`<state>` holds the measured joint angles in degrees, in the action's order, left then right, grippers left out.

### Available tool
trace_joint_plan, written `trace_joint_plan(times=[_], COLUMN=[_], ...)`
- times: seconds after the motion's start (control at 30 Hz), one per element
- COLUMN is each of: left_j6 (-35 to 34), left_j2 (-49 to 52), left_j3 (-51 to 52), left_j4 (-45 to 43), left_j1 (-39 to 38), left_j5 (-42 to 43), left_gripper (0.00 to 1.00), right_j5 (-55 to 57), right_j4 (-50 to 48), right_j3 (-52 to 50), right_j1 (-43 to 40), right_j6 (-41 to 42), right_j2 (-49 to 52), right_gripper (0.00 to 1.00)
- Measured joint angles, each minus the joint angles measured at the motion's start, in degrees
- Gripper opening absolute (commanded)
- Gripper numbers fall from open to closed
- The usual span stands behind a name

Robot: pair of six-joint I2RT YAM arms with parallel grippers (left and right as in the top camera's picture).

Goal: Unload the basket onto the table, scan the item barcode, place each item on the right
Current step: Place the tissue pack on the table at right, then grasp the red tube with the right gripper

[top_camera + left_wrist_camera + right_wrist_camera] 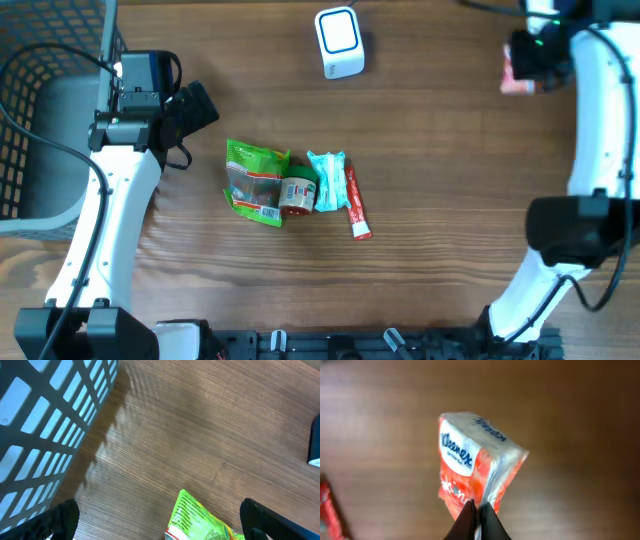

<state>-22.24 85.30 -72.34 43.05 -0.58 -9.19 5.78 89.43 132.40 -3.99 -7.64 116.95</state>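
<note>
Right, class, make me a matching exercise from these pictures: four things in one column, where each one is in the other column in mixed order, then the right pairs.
Things:
1. Kleenex pack
2. scanner
3. green bag
4. basket

Places:
A. at the far left of the overhead view
B. pinched in the right claw
C. leftmost of the cluster of items in the middle
D. alone at the top, near the middle

Pairs: 1-B, 2-D, 3-C, 4-A
</note>
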Motion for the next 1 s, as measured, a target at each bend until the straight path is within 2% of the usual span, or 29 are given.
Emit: trace_joint_plan(times=[0.07,0.2,0.23,0.27,0.3,0.33,0.43,0.53,0.67,0.87,1.0], left_j6=[0.0,0.0,0.0,0.0,0.0,0.0,0.0,0.0,0.0,0.0,0.0], left_j2=[0.0,0.0,0.0,0.0,0.0,0.0,0.0,0.0,0.0,0.0,0.0], left_j3=[0.0,0.0,0.0,0.0,0.0,0.0,0.0,0.0,0.0,0.0,0.0], left_j4=[0.0,0.0,0.0,0.0,0.0,0.0,0.0,0.0,0.0,0.0,0.0], left_j1=[0.0,0.0,0.0,0.0,0.0,0.0,0.0,0.0,0.0,0.0,0.0], left_j5=[0.0,0.0,0.0,0.0,0.0,0.0,0.0,0.0,0.0,0.0,0.0], left_gripper=[1.00,1.00,1.00,1.00,1.00,1.00,1.00,1.00,1.00,1.00,1.00], right_j5=[-5.7,-8.6,-8.8,-8.9,-9.1,-9.2,-9.2,-10.1,-14.6,-27.4,-29.1], right_j4=[-0.7,-12.2,-14.9,-17.7,-20.9,-22.9,-21.0,-13.7,-7.1,0.0,-4.2], right_j3=[-10.2,-30.9,-34.4,-37.1,-40.2,-42.6,-42.6,-34.1,-24.1,-25.6,-33.7], right_j1=[-6.3,-11.3,-11.7,-11.8,-11.8,-11.7,-11.6,-11.1,-6.2,7.6,15.9], right_j6=[0.6,1.0,1.0,1.0,1.2,1.3,1.8,2.5,1.7,-3.0,-1.7], right_j2=[1.7,2.8,3.1,3.2,3.2,3.2,3.2,3.2,1.2,-0.3,-0.4], right_gripper=[0.05,0.05,0.14,0.32,0.60,0.69,0.77,0.83,0.84,0.75,0.75])
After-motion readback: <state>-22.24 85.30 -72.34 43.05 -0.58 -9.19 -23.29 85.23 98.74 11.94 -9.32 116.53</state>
